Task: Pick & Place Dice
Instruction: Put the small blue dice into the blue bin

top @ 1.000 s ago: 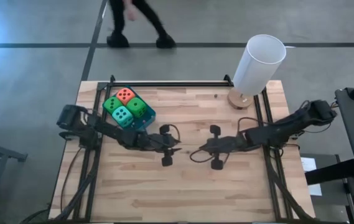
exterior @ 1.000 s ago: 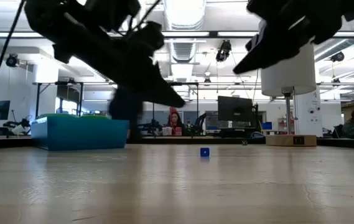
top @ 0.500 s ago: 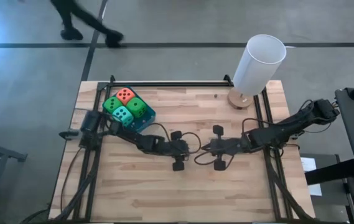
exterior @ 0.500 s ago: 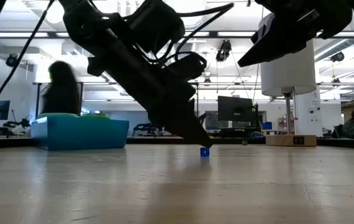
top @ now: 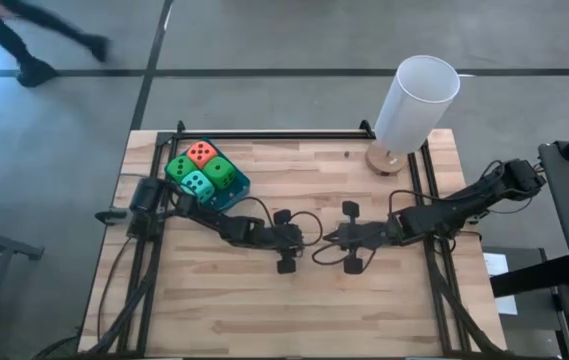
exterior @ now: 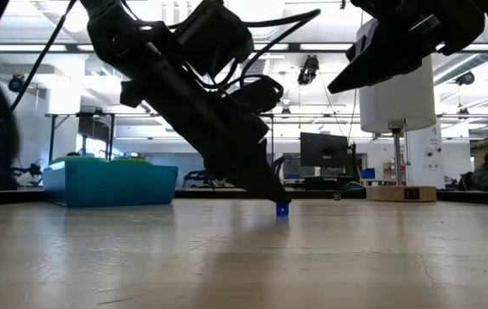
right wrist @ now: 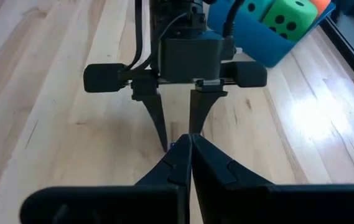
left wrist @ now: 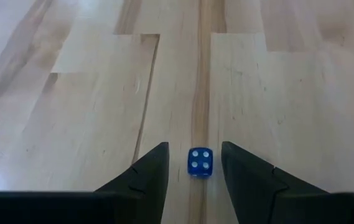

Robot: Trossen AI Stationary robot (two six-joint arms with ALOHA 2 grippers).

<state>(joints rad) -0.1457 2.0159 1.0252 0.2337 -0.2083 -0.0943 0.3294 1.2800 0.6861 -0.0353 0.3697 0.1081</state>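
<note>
Four dice in blue tray (left end effector spread, right end effector pressed together).

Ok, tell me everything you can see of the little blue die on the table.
The small blue die is a glossy, hard-looking cube with white pips, four showing on its upper face. It sits flat on the wooden table, on a dark seam between planks near the table's middle. The left claw is lowered around it, open, one dark finger on each side with a narrow gap to each, so nothing grips it yet. It is far smaller than the dice in the blue tray.
</note>
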